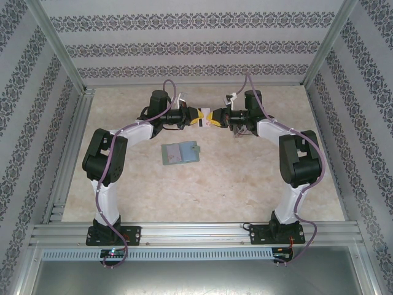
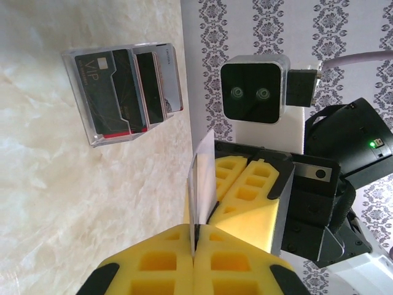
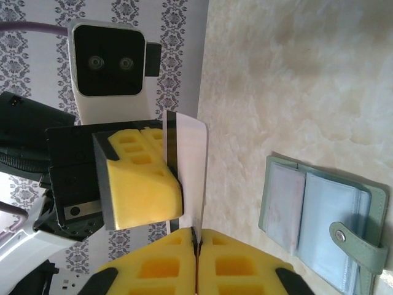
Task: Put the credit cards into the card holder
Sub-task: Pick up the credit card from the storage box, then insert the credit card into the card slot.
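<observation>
Left gripper [image 2: 195, 236] and right gripper [image 3: 196, 236] are both pinching one pale, thin plastic card [image 3: 189, 178] above the marbled beige table [image 1: 245, 184].
Nearest, the sage-green square folding wallet [image 1: 180, 153] is lying open and flat, pale sleeves facing up; beyond it, yellow foam pads are pressing shut on the card, its long axis running across the line between the grippers; farther, a clear stepped plastic rack [image 2: 98, 140] is holding dark cards [image 2: 101, 92] upright.
</observation>
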